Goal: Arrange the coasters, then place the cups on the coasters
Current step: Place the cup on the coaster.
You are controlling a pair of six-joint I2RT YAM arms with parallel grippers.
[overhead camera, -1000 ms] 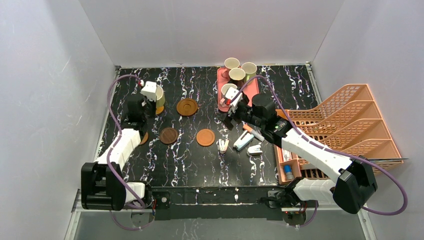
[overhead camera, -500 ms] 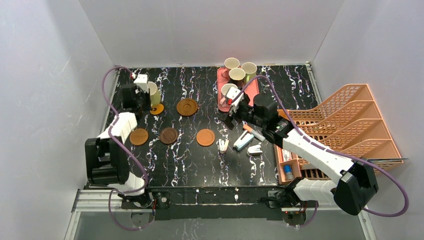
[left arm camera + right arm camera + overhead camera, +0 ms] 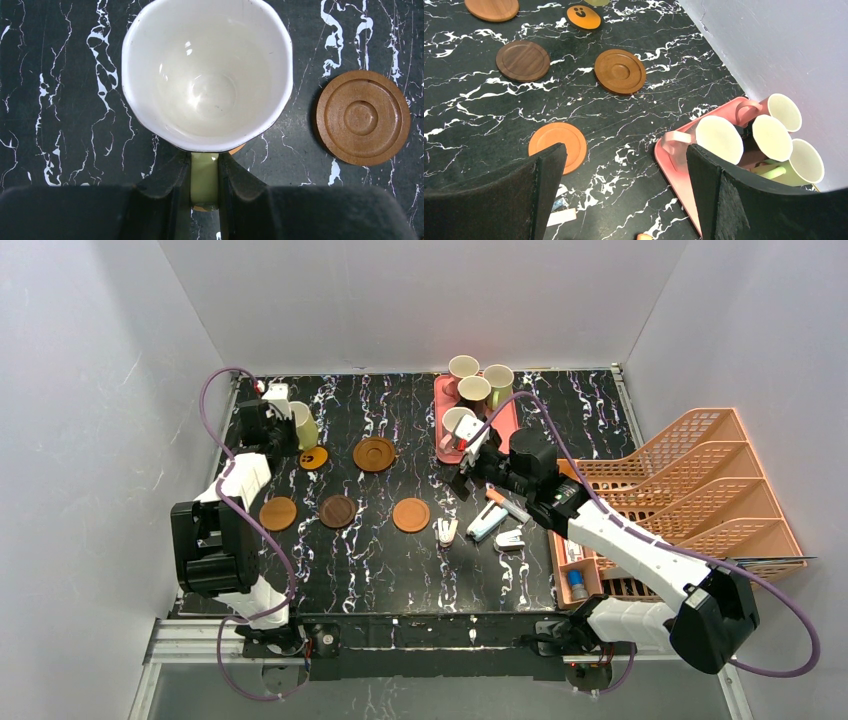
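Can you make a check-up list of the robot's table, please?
Surface: black marbled table, nothing spilled.
Job's things: five coasters spread on the table; four cups on the pink tray; one yellow-green cup held near the smiley coaster.
Clutter: stapler, marker and small bits beside the orange rack.
Grippers: left gripper shut on that cup's handle; right gripper open, empty.
Cables: purple cables loop off both arms.
Surroundings: plain grey walls.

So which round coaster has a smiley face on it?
The small bright-orange coaster, the one closest to the yellow-green mug. Only it has black eyes and a smile; the rest are plain.
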